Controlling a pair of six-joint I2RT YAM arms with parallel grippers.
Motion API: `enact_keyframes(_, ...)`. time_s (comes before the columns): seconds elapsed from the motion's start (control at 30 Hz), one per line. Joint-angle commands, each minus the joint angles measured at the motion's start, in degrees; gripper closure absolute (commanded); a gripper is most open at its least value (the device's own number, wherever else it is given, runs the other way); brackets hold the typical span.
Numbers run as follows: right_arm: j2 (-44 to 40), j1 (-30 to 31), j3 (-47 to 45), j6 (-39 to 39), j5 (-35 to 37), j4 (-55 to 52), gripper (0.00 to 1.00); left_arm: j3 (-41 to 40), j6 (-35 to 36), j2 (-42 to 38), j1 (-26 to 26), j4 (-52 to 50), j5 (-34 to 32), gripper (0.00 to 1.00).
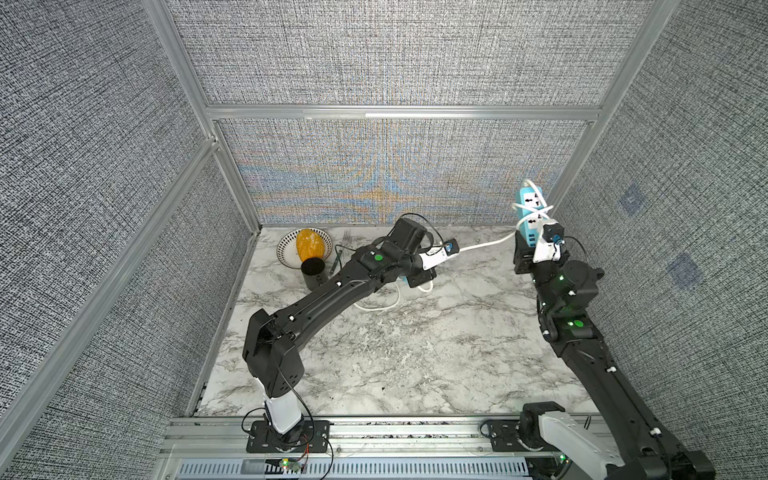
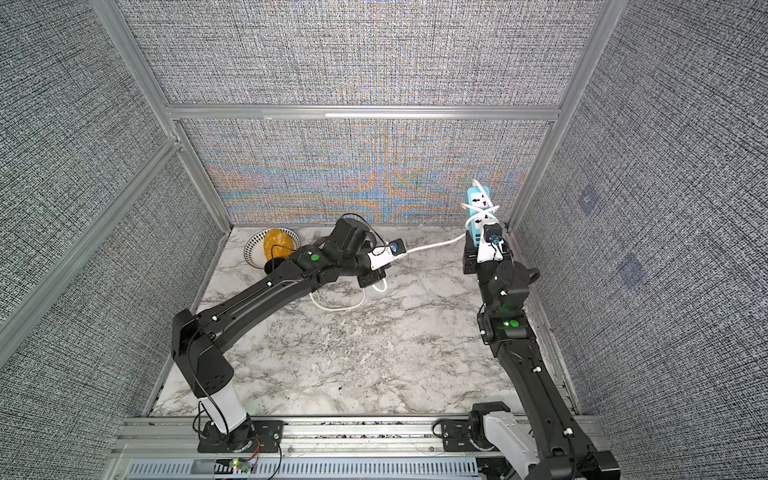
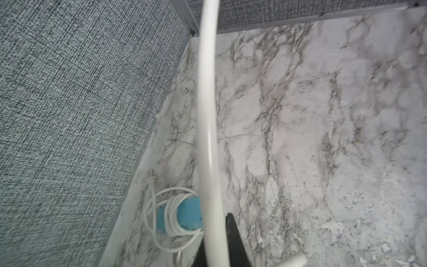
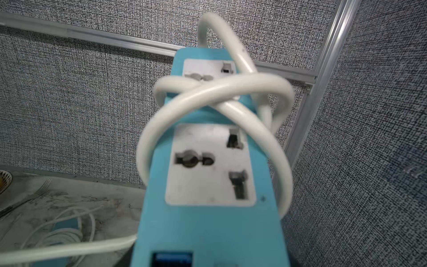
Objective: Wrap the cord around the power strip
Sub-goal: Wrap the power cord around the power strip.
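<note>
My right fingers [image 1: 523, 261] hold the bottom end of the blue power strip [image 1: 528, 208] tight. The strip stands up in the air, above the counter [image 1: 395, 353], near the back corner on my right side. The thick white cord [image 1: 486, 243] comes out of the top end. It goes around the strip in loose loops that cross over the plug holes.

From there the cord runs through the air to my left fingers [image 3: 233, 235]. They are pinched shut on it. The cord sags a little between my two arms.

Under my left arm a second blue strip [image 3: 188, 215] lies flat on the counter. A thin white wire [image 3: 171, 215] is wound around it, and some of that wire lies loose beside it.

Far back on my left side sits a striped bowl [image 1: 286, 249] with a yellow lumpy thing [image 1: 308, 243] in it. A black cup [image 1: 312, 270] stands just in front of the bowl. A fork [image 1: 346, 237] lies beside the bowl.
</note>
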Motion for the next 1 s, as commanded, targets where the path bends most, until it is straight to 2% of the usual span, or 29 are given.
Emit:
enact_keyframes(0.0, 0.32, -0.5, -0.01, 2.99, -2.22, -1.04, 1.0, 2.64, 5.47, -0.05, 0.08, -5.4, -5.91, 1.0)
enact_keyframes(0.23, 5.84, -1.72, 1.7, -1.14, -5.1, -10.67, 1.0, 1.44, 9.0, -6.48, 0.03, -3.11, -0.77, 1.0)
enact_keyframes(0.33, 9.37, -1.52, 4.14, -5.0, -11.35, -15.42, 1.0, 5.1, 11.37, -7.56, -0.23, -5.49, 3.87, 1.0)
enact_keyframes(0.4, 11.47, -1.15, 5.02, -8.45, -17.02, -18.37, 1.0, 7.88, 13.82, -7.3, -0.8, -7.22, 5.07, 1.0)
enact_keyframes(0.57, 15.03, 2.25, 8.06, -20.36, -28.95, -28.89, 1.0, 14.57, 19.53, -4.79, -1.29, -10.23, 3.26, 1.0)
enact_keyframes(0.83, 12.52, 6.4, 6.71, -38.19, -57.75, -38.92, 1.0, 21.77, 25.72, 0.29, -1.21, -11.25, 0.74, 1.0)
enact_keyframes(0.9, 10.54, 6.5, 4.94, -38.46, -65.24, -36.7, 1.0, 23.28, 26.09, 1.98, -0.65, -11.51, 0.97, 1.0)
enact_keyframes(0.97, 7.64, 6.56, 2.67, -35.67, -69.83, -30.53, 1.0, 23.72, 25.53, 3.31, 0.3, -11.19, 2.06, 1.0)
